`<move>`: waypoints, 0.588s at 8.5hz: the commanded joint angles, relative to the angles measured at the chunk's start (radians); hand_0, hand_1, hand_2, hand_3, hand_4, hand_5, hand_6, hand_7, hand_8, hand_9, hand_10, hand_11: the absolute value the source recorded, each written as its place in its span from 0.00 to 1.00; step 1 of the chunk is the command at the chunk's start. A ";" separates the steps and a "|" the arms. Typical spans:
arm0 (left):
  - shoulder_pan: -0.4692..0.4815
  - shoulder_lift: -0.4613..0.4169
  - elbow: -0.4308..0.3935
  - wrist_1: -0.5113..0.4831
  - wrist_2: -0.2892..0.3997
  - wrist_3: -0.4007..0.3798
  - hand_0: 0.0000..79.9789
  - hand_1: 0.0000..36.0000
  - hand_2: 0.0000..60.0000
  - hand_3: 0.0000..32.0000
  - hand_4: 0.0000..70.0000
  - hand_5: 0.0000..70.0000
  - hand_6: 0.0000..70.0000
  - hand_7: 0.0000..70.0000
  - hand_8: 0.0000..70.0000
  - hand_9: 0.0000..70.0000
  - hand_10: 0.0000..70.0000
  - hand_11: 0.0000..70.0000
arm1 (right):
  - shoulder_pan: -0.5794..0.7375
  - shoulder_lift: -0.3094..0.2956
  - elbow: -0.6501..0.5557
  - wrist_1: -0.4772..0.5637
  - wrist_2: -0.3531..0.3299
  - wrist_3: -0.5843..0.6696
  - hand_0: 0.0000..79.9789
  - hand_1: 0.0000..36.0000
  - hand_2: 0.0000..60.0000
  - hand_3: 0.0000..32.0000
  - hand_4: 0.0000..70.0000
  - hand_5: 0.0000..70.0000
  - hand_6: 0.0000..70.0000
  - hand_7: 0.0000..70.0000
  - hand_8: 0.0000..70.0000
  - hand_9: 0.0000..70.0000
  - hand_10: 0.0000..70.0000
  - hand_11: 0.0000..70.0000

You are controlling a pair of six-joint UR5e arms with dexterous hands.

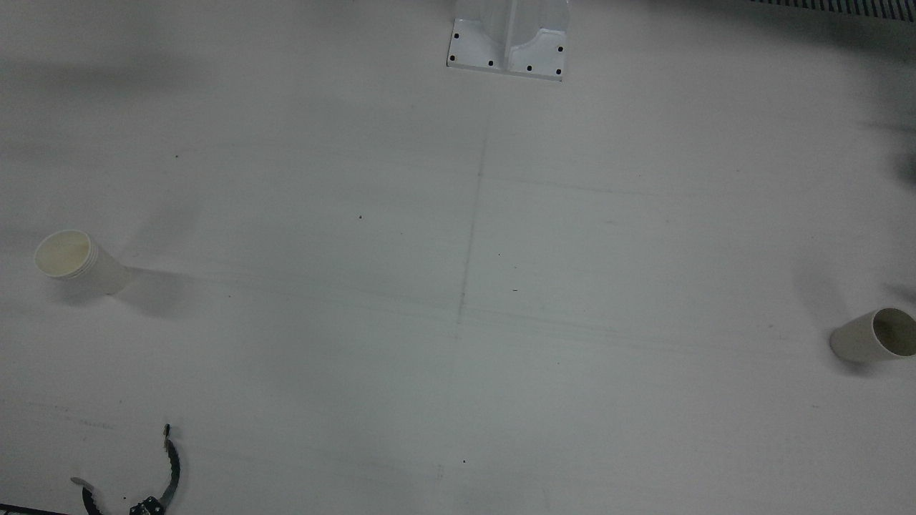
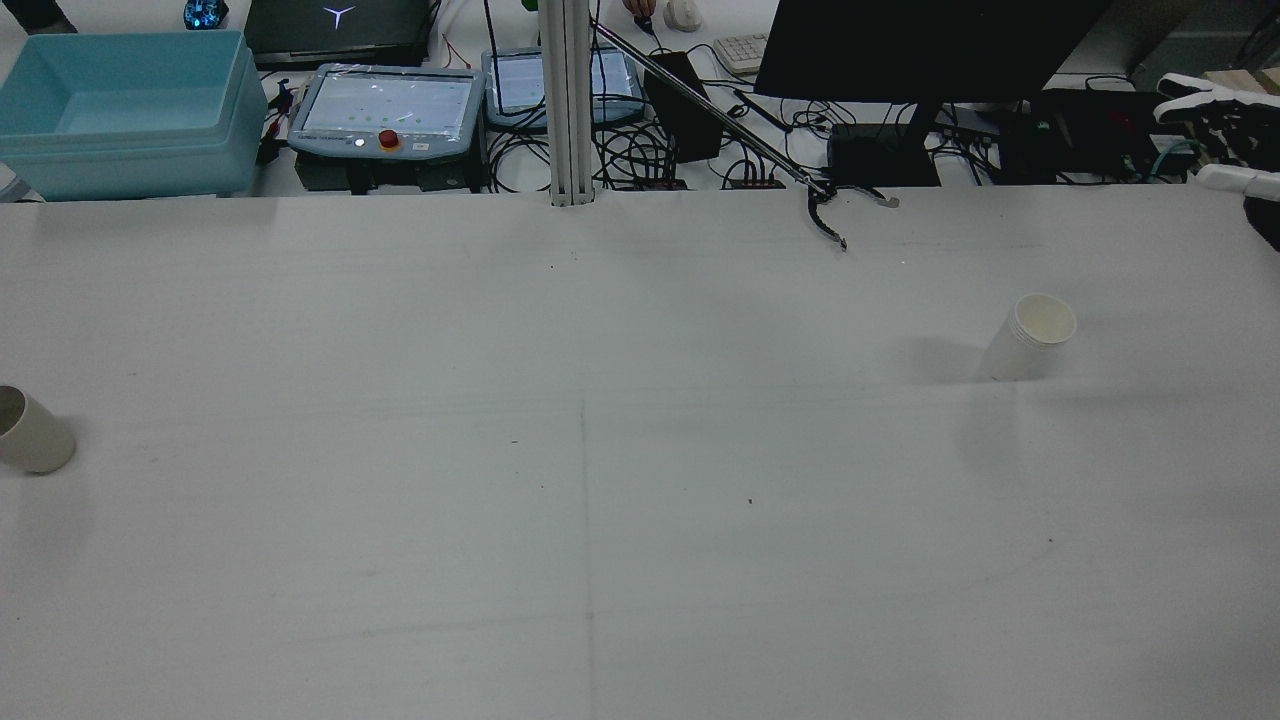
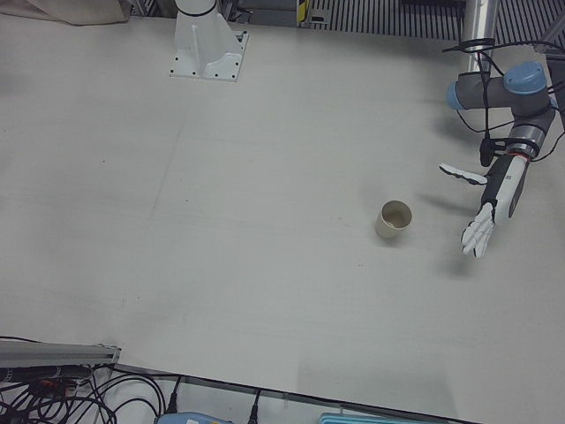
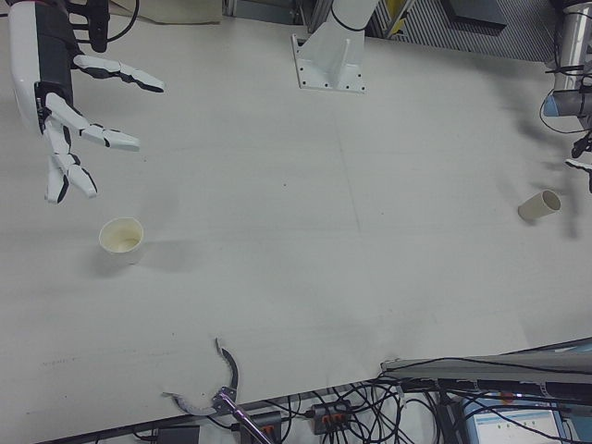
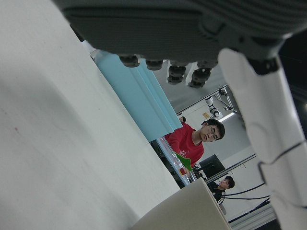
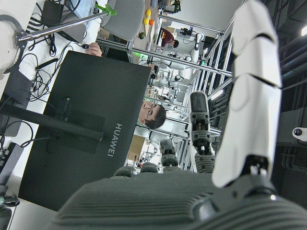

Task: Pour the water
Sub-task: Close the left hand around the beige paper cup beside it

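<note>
Two white paper cups stand upright on the white table (image 1: 458,286). One cup (image 4: 120,239) is on my right side and also shows in the front view (image 1: 71,261) and the rear view (image 2: 1035,335). My right hand (image 4: 65,120) hovers open and empty a little beyond it, fingers spread. The other cup (image 3: 395,219) is on my left side, also in the front view (image 1: 876,335) and the rear view (image 2: 30,430). My left hand (image 3: 485,212) is open and empty just outboard of that cup, apart from it. The left hand view shows that cup's wall (image 5: 192,211) close by.
A long grabber tool's claw (image 1: 168,465) lies at the operators' edge of the table, also in the rear view (image 2: 830,215). A white pedestal (image 1: 508,43) stands at the robot's edge. Beyond the table are a blue bin (image 2: 120,110), pendants, cables and a monitor (image 2: 920,50).
</note>
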 commanded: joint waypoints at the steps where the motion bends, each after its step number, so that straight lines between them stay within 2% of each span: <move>1: 0.006 -0.018 -0.022 0.044 0.024 0.036 0.65 0.41 0.05 0.00 0.22 0.01 0.09 0.10 0.02 0.00 0.03 0.07 | 0.000 0.000 -0.011 0.003 0.000 -0.002 0.69 0.59 0.16 0.00 0.23 0.28 0.11 0.18 0.01 0.01 0.00 0.02; 3: 0.044 -0.043 -0.028 0.071 0.023 0.062 0.68 0.47 0.05 0.00 0.22 0.02 0.10 0.11 0.02 0.00 0.03 0.07 | -0.001 0.000 -0.011 0.003 0.000 -0.002 0.68 0.56 0.14 0.00 0.24 0.28 0.11 0.17 0.01 0.01 0.00 0.02; 4: 0.070 -0.055 -0.029 0.083 0.017 0.063 0.67 0.46 0.05 0.00 0.20 0.02 0.09 0.10 0.01 0.00 0.03 0.07 | -0.001 -0.001 -0.011 0.005 -0.001 -0.002 0.68 0.55 0.13 0.00 0.23 0.27 0.10 0.17 0.01 0.01 0.00 0.02; 5: 0.073 -0.055 -0.029 0.085 0.011 0.064 0.68 0.48 0.05 0.00 0.20 0.03 0.09 0.11 0.01 0.00 0.02 0.06 | -0.001 -0.003 -0.011 0.003 -0.001 -0.002 0.67 0.54 0.13 0.00 0.24 0.27 0.10 0.17 0.01 0.01 0.00 0.02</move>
